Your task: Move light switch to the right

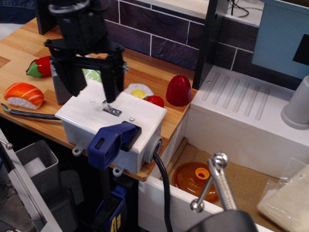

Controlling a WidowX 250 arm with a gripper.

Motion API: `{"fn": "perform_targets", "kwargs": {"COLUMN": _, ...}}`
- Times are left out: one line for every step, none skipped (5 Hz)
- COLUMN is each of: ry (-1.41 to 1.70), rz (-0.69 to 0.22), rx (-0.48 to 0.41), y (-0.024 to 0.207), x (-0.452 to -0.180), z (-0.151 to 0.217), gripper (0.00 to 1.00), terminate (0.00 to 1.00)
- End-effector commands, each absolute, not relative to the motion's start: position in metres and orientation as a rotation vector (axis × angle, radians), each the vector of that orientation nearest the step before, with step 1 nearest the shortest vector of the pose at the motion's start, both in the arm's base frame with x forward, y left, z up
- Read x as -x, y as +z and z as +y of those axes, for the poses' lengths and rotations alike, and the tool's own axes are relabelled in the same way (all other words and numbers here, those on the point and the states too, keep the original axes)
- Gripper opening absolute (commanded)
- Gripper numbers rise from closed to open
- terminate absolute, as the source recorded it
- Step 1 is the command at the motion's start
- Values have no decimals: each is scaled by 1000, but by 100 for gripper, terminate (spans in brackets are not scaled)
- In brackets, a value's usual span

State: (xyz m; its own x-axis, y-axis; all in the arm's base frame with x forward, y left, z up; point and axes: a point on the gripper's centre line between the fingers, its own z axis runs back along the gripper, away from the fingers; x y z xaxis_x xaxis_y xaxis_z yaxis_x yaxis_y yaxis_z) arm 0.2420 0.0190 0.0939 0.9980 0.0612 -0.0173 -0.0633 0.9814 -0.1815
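The black robot pincer (91, 83) hangs over the white rectangular electrical box (113, 126) with its two dark fingers spread wide apart and nothing held between them; the left-hand finger in the picture reaches down to the box's top face near its rear left part, and the other finger (112, 79) comes down just at the small silvery-grey metal toggle lever of the light switch (109, 107), its tip right at the lever's top, though whether it truly touches cannot be told. The light switch sits on a little metal plate in the middle of the box's top, its lever leaning toward the left and back. The box stands at the front edge of the wooden desk (145, 72), gripped at its front by a blue plastic clamp (112, 141), with a black cable (164, 191) running from a round port on its side. Behind the pincer a grey shaker (60, 87) is partly hidden, and a green toy cabbage (92, 75) shows between the fingers. Around lie a red toy pepper (41, 66), an orange and white salmon sushi piece (23, 95), a toy fried egg (138, 90), a small red toy piece (155, 100) and a dark red rounded object (178, 90). To the right stands a white ribbed drainboard (241, 104) bearing a grey cup (297, 108); below, an orange round lid (195, 178) rests in the sink. Yellow lettering on the clamp's lower bar is too small to read.
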Motion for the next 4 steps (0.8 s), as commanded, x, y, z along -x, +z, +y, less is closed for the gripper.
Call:
{"fn": "perform_targets", "kwargs": {"ry": 76, "rz": -4, "rx": 153, "y": 88, "x": -257, "z": 12, "gripper": 100, "terminate": 0}}
{"fn": "perform_targets", "kwargs": {"ry": 66, "rz": -6, "rx": 141, "y": 81, "x": -257, "z": 5, "gripper": 100, "terminate": 0}}
{"fn": "perform_targets", "kwargs": {"ry": 55, "rz": 4, "rx": 138, "y": 76, "x": -258, "z": -1, "gripper": 100, "terminate": 0}}
{"fn": "perform_targets", "kwargs": {"ry": 41, "rz": 6, "rx": 146, "y": 74, "x": -260, "z": -11, "gripper": 100, "terminate": 0}}
